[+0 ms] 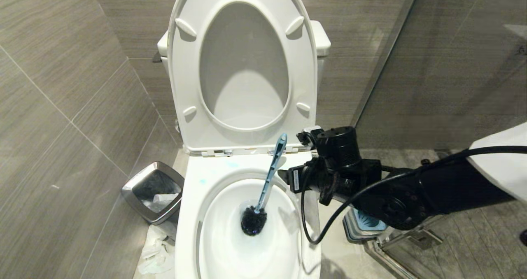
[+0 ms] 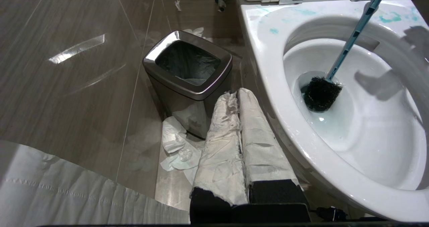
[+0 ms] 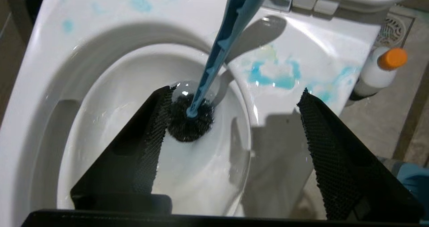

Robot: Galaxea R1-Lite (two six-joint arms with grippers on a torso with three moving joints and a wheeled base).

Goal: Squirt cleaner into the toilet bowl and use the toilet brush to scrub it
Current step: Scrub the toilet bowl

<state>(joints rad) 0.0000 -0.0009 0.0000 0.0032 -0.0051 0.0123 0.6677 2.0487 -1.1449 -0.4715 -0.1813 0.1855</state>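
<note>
The toilet brush (image 1: 269,176) stands by itself in the toilet bowl (image 1: 193,196). Its black bristle head (image 1: 253,221) sits in the water and its blue-grey shaft leans back toward the seat hinge. My right gripper (image 3: 235,90) hovers over the bowl's right rim, open, with nothing between its fingers; the shaft (image 3: 218,53) passes beside one finger, apart from it. Blue cleaner smears (image 3: 271,76) mark the rim. The cleaner (image 3: 375,73), white with an orange cap, stands on the floor to the right of the toilet. My left gripper (image 2: 238,93), wrapped in white, is shut and parked low by the bowl's left side.
A square steel bin (image 1: 138,179) stands left of the toilet with crumpled tissue (image 1: 154,252) on the floor beside it. The seat and lid (image 1: 243,65) are raised. The brush's blue-grey base (image 1: 364,225) sits on the floor under my right arm, next to a glass partition (image 1: 411,65).
</note>
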